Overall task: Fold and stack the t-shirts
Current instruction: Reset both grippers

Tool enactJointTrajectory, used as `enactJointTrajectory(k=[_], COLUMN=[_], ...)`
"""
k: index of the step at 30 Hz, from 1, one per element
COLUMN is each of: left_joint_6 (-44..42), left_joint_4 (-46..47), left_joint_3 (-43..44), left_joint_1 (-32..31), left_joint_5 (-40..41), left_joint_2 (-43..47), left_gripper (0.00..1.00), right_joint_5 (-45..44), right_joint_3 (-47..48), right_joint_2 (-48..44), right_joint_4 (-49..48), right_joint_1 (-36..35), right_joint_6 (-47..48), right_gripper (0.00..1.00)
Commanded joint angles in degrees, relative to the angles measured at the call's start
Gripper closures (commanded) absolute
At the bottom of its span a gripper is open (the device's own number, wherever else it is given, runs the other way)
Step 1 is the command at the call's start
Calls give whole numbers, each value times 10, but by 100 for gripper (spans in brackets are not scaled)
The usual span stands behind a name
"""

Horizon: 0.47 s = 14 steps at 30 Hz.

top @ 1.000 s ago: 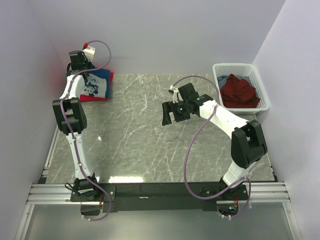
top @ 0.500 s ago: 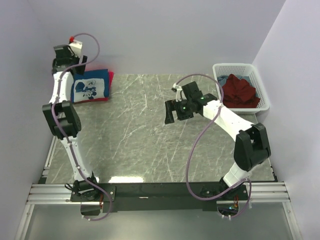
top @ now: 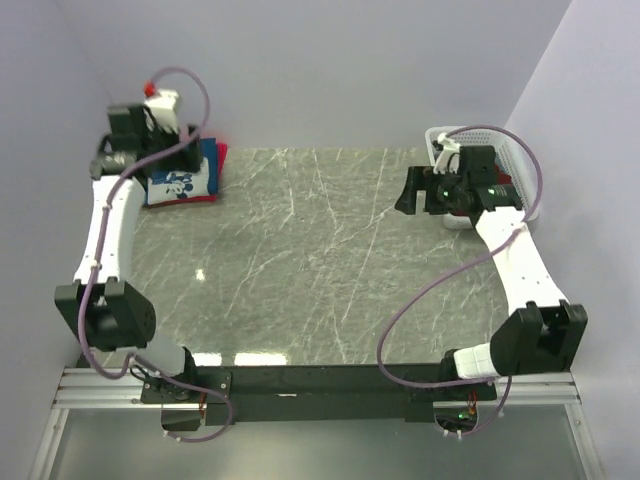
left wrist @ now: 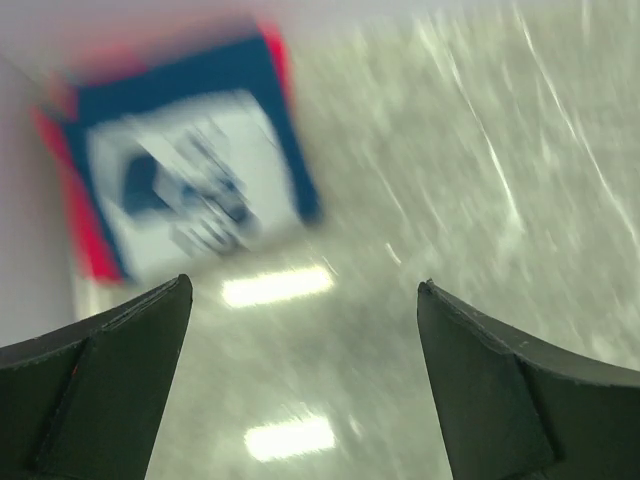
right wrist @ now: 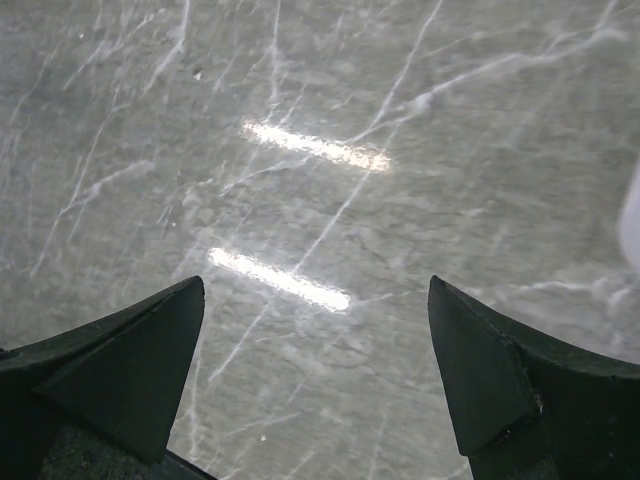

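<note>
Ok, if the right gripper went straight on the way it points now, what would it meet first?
Probably the bare marble table: the wrist view of the right gripper shows only tabletop between its open fingers, with nothing else in line. Distance to it is unclear.

A folded navy shirt (top: 188,184) lies on a red shirt (top: 219,158) in the table's (top: 300,260) far left corner, under the left gripper (top: 170,155). The right gripper (top: 412,192) hangs just beside the white basket (top: 527,185).
</note>
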<state>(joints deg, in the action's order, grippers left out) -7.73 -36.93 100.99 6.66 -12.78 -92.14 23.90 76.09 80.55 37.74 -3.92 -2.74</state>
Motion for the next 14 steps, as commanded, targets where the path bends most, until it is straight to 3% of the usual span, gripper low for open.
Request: enactJointTrajectory(k=[1, 4, 7, 14], left_joint_6=[58, 72, 94, 95], left_joint_4=[-2, 30, 43, 62], left_joint_3=[-116, -254, -336, -446], left_joint_1=[-32, -64, -89, -96], left_joint_5=[7, 17, 17, -9], left_joint_2=[50, 115, 163, 265], left_gripper=[1, 1, 1, 0], right_joint_5=[21, 32, 35, 26], right_joint_3=[-23, -88, -153, -240], right_joint_2=[-45, -72, -94, -154], right_joint_4=[11, -1, -15, -34], right_joint_1=[13, 15, 14, 14], right_joint_6=[43, 50, 47, 51], right_gripper=[1, 1, 1, 1])
